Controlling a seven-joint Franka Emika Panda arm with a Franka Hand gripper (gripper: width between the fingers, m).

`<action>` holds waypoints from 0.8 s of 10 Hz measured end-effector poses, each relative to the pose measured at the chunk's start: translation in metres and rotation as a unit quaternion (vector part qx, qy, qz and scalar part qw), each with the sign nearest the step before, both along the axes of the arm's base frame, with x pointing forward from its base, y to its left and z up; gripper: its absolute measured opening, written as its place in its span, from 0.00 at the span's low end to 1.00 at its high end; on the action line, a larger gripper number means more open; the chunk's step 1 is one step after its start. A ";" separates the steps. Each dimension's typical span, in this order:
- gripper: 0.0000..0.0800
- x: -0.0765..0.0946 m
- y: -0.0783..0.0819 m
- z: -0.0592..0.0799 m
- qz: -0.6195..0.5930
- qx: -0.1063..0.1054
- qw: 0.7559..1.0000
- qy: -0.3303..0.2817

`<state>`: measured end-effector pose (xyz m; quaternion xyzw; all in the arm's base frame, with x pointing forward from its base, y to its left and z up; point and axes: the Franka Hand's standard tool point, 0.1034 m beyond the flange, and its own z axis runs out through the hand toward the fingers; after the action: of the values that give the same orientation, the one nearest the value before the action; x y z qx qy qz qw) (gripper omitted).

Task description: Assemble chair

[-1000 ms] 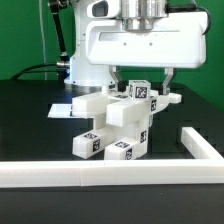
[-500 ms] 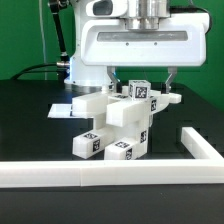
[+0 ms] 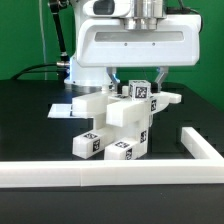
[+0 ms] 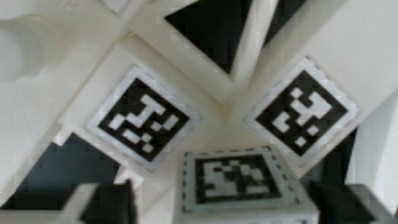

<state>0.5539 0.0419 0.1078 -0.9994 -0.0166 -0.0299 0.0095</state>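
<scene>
Fingers [image 3: 139,82] reach down from wrist, one each side of chair's [image 3: 115,122] top tagged block; in exterior view still spread, tips close to block faces, contact not clear. Chair sits directly below fingers on black desk [image 3: 30,115], partly assembled from blocky white parts. Wrist view: three black-and-white square tags, one between finger tips. No readable writing. White border rail [image 3: 100,173] in front of chair.

A black surface [image 3: 30,110] fills the scene under even light. A green wall [image 3: 25,30] stands behind, toward 10 o'clock, with a dark cable [image 3: 35,68] before it.
</scene>
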 end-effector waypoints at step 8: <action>0.34 0.000 0.000 -0.001 -0.254 0.020 0.967 0.006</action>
<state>0.5537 0.0421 0.1073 -0.9706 0.2385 -0.0258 0.0213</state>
